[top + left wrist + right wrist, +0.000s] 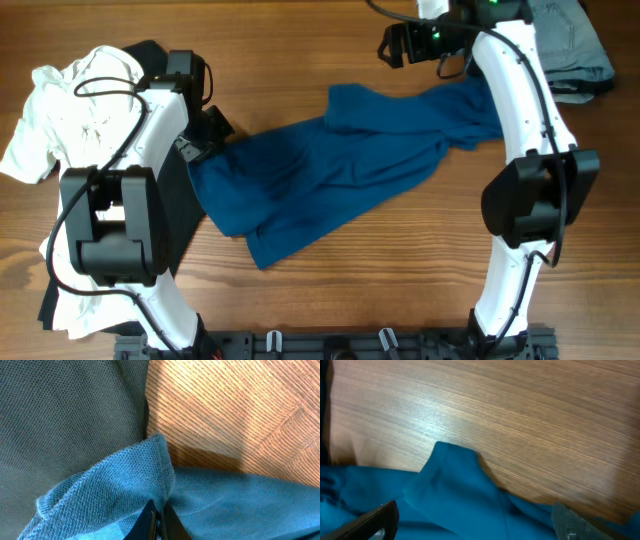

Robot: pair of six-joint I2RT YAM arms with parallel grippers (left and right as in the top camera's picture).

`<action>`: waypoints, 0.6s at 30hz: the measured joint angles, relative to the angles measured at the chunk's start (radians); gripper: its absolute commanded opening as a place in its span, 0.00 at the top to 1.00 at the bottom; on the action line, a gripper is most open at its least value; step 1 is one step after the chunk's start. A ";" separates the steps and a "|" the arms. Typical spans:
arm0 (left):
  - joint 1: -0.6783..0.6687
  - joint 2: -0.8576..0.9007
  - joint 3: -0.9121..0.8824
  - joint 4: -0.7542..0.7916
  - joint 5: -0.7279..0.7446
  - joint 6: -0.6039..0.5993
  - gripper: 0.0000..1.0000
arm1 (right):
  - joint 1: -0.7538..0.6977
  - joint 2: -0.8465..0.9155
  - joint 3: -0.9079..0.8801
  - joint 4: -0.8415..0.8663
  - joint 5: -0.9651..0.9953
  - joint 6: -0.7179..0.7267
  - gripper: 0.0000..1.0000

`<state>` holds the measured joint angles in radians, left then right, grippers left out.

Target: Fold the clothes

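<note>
A blue shirt (340, 170) lies spread and wrinkled across the middle of the wooden table. My left gripper (200, 150) is at the shirt's left edge and is shut on a pinch of blue shirt fabric (115, 490); its closed fingertips (159, 521) show in the left wrist view. My right gripper (395, 45) is above the shirt's upper right part, near the back edge of the table. Its fingers (475, 522) are wide open over the blue shirt (460, 505), holding nothing.
A white garment (70, 110) and a black garment (175, 215) lie piled at the left under my left arm. A grey garment (570, 40) lies at the back right corner. Bare wood (400, 280) shows in front of the shirt.
</note>
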<state>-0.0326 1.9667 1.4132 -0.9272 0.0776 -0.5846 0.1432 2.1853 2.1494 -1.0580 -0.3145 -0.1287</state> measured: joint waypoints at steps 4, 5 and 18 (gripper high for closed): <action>0.001 0.000 0.033 0.075 0.000 0.006 0.96 | 0.019 0.023 0.000 0.023 0.000 0.008 0.05; 0.003 0.000 0.067 0.128 0.000 0.007 0.96 | 0.018 0.023 0.000 0.033 0.000 0.011 0.05; 0.042 -0.044 0.293 0.169 -0.020 0.015 0.96 | 0.182 0.187 0.000 0.194 0.040 0.090 0.17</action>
<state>0.0090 1.9224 1.7065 -0.7586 0.0574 -0.5694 0.3256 2.3726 2.1494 -0.8639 -0.2745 -0.0391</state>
